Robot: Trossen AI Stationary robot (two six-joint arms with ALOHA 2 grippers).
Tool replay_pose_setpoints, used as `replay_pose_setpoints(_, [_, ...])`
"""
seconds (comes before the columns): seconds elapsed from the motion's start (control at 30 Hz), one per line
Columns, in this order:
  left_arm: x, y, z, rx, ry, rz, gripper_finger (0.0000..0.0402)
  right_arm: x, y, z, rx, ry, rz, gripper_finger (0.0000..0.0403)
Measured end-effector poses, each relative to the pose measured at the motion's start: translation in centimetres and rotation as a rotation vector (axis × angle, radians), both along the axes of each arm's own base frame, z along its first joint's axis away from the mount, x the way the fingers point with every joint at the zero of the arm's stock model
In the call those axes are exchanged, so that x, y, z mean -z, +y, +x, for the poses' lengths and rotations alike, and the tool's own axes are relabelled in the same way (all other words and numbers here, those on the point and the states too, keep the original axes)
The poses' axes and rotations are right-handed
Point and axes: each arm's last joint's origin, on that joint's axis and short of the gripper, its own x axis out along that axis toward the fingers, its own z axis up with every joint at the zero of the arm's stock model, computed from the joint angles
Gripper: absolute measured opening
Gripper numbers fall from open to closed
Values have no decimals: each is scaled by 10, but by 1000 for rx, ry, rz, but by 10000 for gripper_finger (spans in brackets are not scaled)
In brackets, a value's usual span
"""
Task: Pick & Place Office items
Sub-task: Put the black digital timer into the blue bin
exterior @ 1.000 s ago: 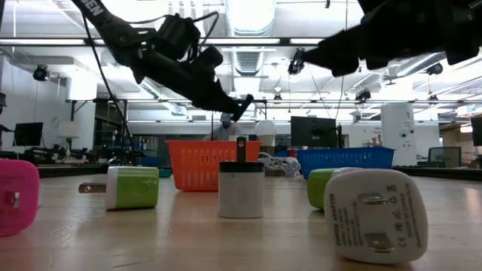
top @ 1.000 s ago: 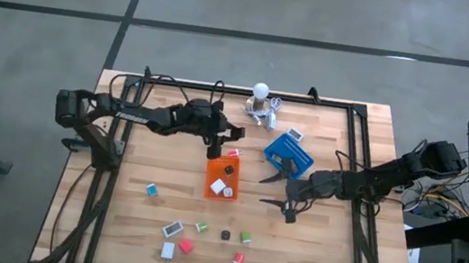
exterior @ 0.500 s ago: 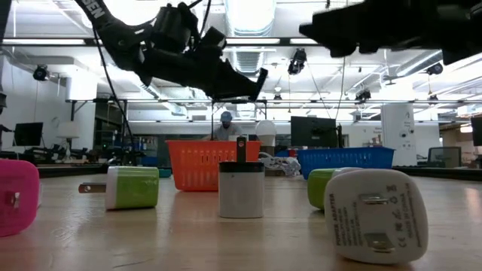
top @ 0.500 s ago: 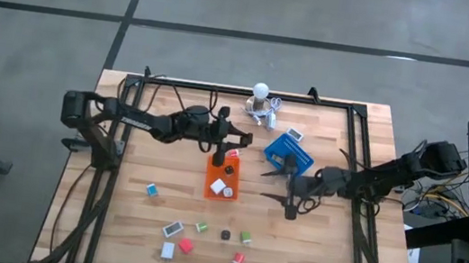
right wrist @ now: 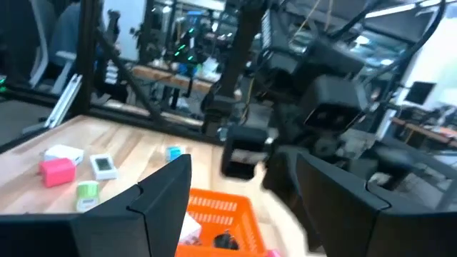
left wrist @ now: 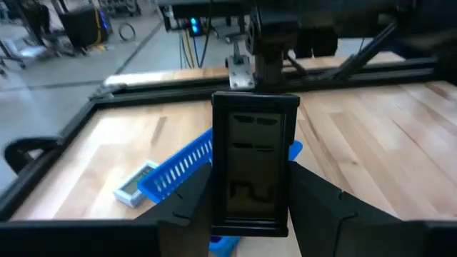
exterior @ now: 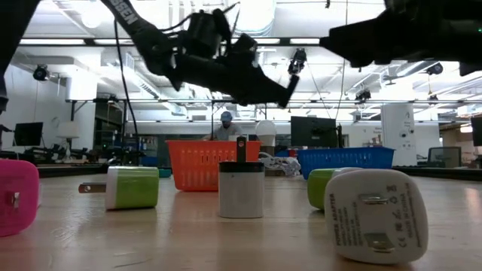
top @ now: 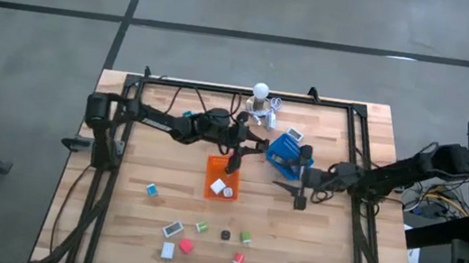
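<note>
A flat black rectangular block (left wrist: 255, 165) sits clamped between the left gripper (top: 233, 157)'s two dark fingers, its long axis standing upright, across the fingers. In the high view it hangs beside the left edge of the blue rectangular plastic tray (top: 223, 178), between that tray and the orange rectangular plastic tray (top: 287, 153). The left arm reaches from the table's left side, nearly level, its gripper pointing toward the blue tray. The right gripper (top: 297, 189) hovers near the blue tray with its fingers spread wide and empty, its arm stretched in low from the right. Small coloured blocks lie scattered on the wooden table (top: 132, 218), including a green and white plug cube (exterior: 132, 187) on its side.
</note>
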Motion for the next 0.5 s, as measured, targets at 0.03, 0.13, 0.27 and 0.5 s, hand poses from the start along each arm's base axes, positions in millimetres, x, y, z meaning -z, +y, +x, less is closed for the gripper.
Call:
replay_pose_setpoints(0.03, [1, 0, 3, 6, 8, -4, 141, -1, -1, -4, 14, -12, 1, 246])
replay_pose_setpoints(0.13, [2, 2, 17, 14, 27, -21, 141, 1, -4, -17, 42, -37, 6, 246])
replay_pose_setpoints(0.27, [9, 2, 39, 26, 94, -37, 141, 1, -6, -29, 45, -75, 21, 246])
replay_pose_setpoints(0.5, [9, 4, 74, 46, 195, -37, 141, 2, -7, -36, 44, -86, 39, 246])
